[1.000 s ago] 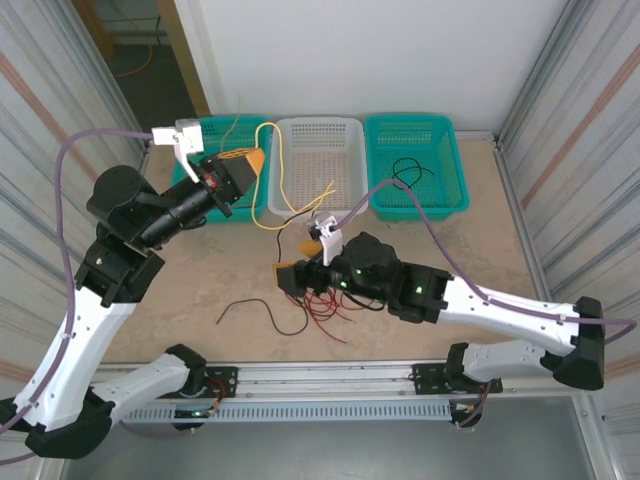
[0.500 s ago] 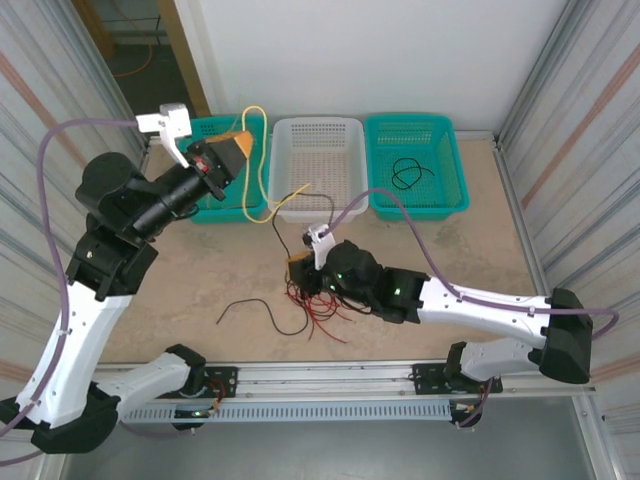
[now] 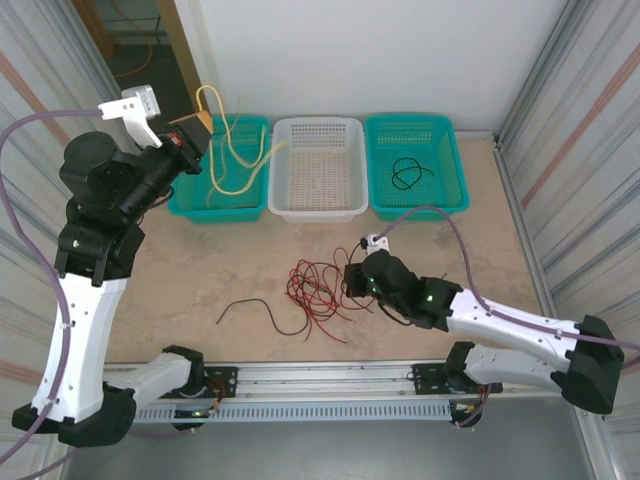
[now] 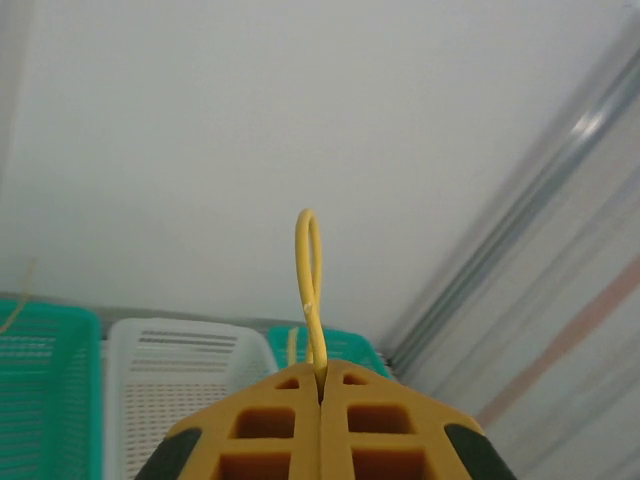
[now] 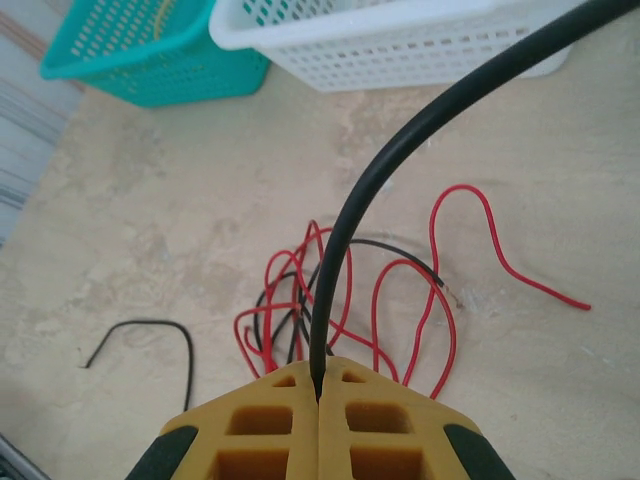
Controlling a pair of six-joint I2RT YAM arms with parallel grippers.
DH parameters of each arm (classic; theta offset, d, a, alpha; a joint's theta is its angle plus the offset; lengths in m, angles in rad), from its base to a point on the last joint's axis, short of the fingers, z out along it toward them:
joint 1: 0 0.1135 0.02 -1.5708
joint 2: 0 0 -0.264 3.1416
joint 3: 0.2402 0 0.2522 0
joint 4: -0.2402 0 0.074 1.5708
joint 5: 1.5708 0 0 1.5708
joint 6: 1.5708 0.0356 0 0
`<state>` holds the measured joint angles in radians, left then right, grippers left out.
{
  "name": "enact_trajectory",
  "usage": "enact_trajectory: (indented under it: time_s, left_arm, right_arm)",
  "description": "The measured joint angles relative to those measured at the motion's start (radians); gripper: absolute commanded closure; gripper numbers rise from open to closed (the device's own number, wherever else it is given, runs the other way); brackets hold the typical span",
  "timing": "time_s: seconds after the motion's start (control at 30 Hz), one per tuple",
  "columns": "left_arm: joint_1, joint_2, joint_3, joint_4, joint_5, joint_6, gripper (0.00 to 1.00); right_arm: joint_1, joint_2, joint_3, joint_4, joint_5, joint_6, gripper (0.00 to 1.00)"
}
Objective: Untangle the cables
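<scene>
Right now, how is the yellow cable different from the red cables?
The yellow cable hangs from the shut jaws of the left gripper; the red cables lie on the table. The yellow cable dangles long; the red cables curl in loops. Both are thin and bendy.

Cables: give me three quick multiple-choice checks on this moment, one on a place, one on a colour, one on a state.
1. The yellow cable hangs: A at the far left, over the left teal basket; B at the far right; C at the near edge.
2. The cable pinched in the right gripper is: A red; B black; C yellow.
3. The left gripper is: A open; B shut on nothing; C shut on the yellow cable.

Key: 1 A, the top view shows its loops dangling above that basket. 2 B, a black cable leaves the closed fingers. 3 C, the cable rises from between the closed fingers.
</scene>
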<state>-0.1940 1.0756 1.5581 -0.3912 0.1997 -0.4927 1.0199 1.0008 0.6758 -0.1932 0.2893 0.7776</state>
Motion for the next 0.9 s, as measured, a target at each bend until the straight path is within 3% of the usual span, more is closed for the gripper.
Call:
enact_trajectory:
  time_s: [0.23, 0.6, 0.67, 0.73, 0.9]
  left_arm:
    - [0.172, 0.206, -0.069, 0.085, -0.022, -0.032, 1.00]
    - [0.219, 0.554, 0.059, 0.107, -0.036, -0.059, 1.00]
    - [0.219, 0.591, 0.101, 0.103, -0.040, -0.058, 0.82]
    - [0.219, 0.623, 0.130, 0.101, -0.046, -0.055, 0.57]
    - [0.219, 0.676, 0.137, 0.067, -0.070, -0.047, 0.30]
  right_arm:
    - [0.002, -0.034, 0.054, -0.042, -0.026, -0.008, 1.00]
    - [0.024, -0.105, 0.127, -0.106, -0.031, -0.037, 1.00]
    - [0.026, -0.112, 0.139, -0.116, -0.030, -0.047, 1.00]
    - [0.027, -0.120, 0.156, -0.132, -0.027, -0.056, 1.00]
    - [0.027, -0.132, 0.203, -0.156, -0.027, -0.076, 1.00]
